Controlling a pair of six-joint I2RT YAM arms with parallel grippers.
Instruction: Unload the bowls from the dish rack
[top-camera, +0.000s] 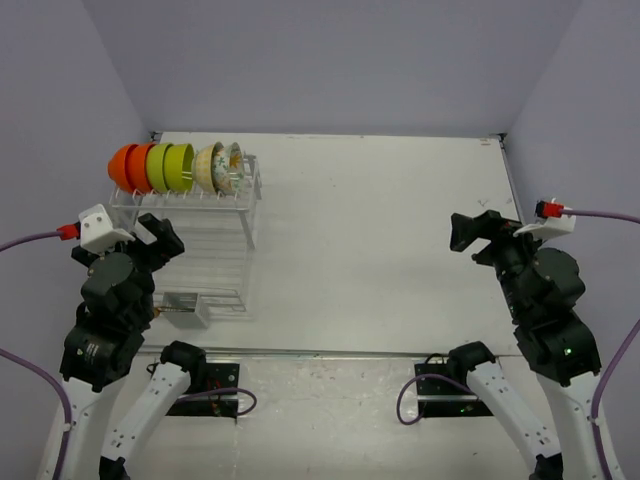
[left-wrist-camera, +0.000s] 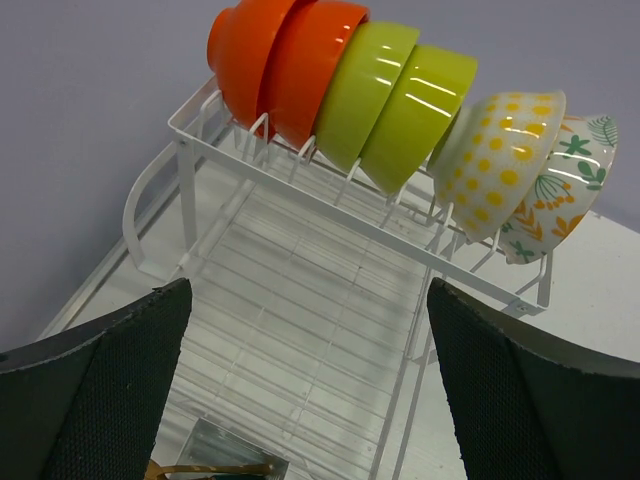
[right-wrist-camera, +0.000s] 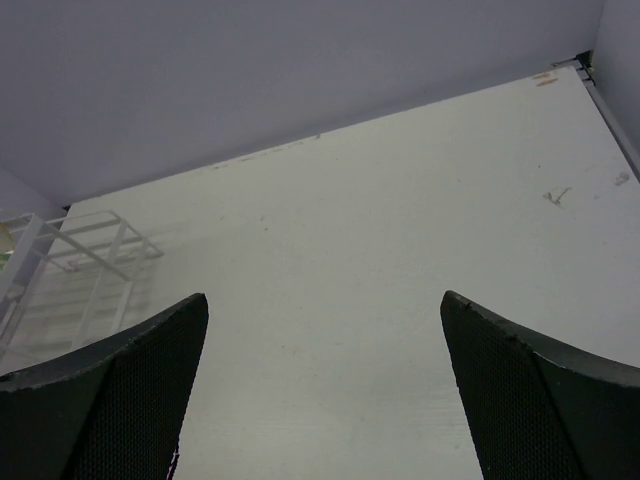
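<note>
Left gripper (left-wrist-camera: 308, 292) released — right gripper (right-wrist-camera: 325, 298) released | bowls (left-wrist-camera: 372, 88) in dish rack (top-camera: 207, 250)

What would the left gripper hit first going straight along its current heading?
Probably the dish rack: its wire bed sits dead ahead of the left gripper, the bowls above that line. Depth unclear.

White worktop (top-camera: 380, 250), pale lavender walls (top-camera: 330, 60) on three sides, metal strip (top-camera: 330, 352) along its near edge. Small orange mark (right-wrist-camera: 545, 78) at far right corner, faint scuff (right-wrist-camera: 556, 196) near it. Brownish item (left-wrist-camera: 205, 468) at bottom of left wrist view, too cropped to identify.
</note>
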